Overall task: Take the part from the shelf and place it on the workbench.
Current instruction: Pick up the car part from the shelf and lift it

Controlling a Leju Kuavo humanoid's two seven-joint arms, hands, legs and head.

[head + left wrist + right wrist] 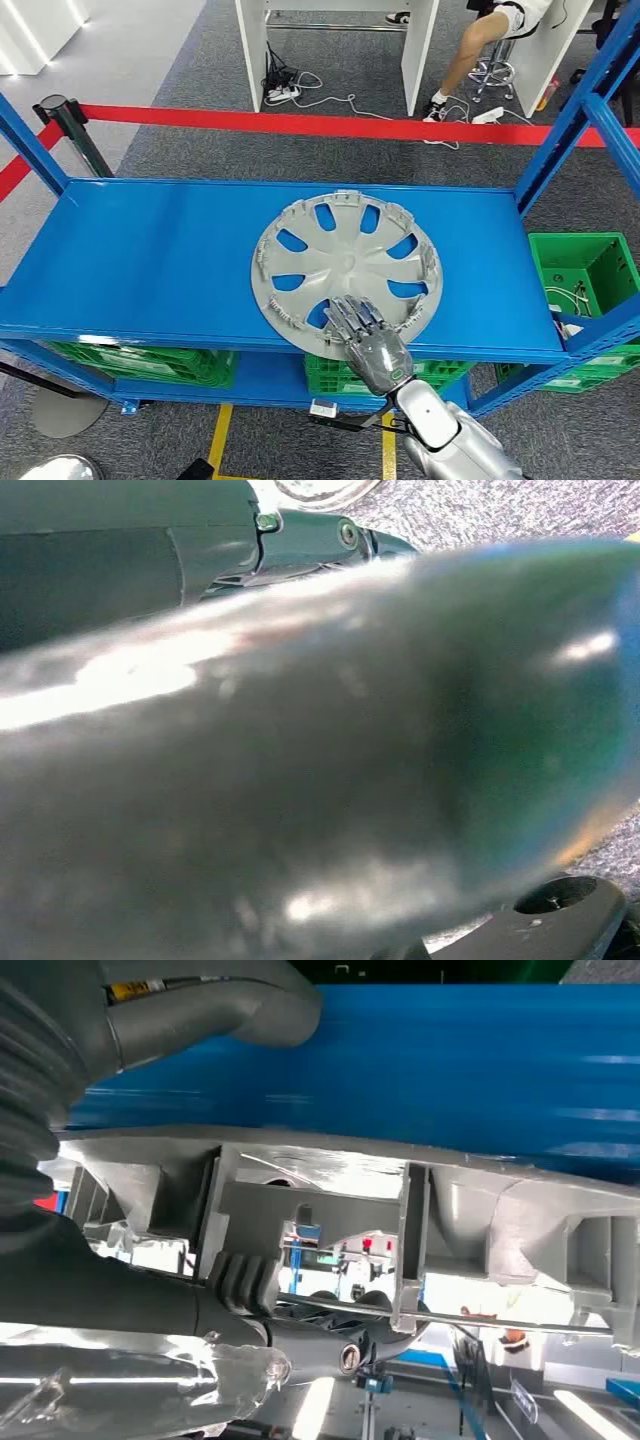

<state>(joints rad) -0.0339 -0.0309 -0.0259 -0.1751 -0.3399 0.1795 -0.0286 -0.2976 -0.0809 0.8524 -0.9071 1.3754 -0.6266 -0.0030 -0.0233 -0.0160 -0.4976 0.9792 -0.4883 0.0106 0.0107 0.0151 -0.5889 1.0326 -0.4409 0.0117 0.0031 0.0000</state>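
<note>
A silver hubcap [347, 265] lies inner side up on the blue shelf [151, 260], its near rim jutting slightly past the front edge. My right hand [370, 340] is still open around that near rim, with the fingers laid on top. In the right wrist view the hubcap rim [483, 1210] runs between the thick grey thumb [226, 1010] on the shelf side and the dark fingers [241, 1280] on the other side. A blurred silver-grey shape [317, 780] spreads across the left wrist view, and how my left hand stands cannot be made out.
Green crates stand on the lower level [143, 362] and at the right [585, 270]. Blue uprights [573, 110] frame the shelf's right end. A red barrier tape [302, 122] runs behind it. Beyond are white desks [256, 40] and a seated person's leg [472, 45].
</note>
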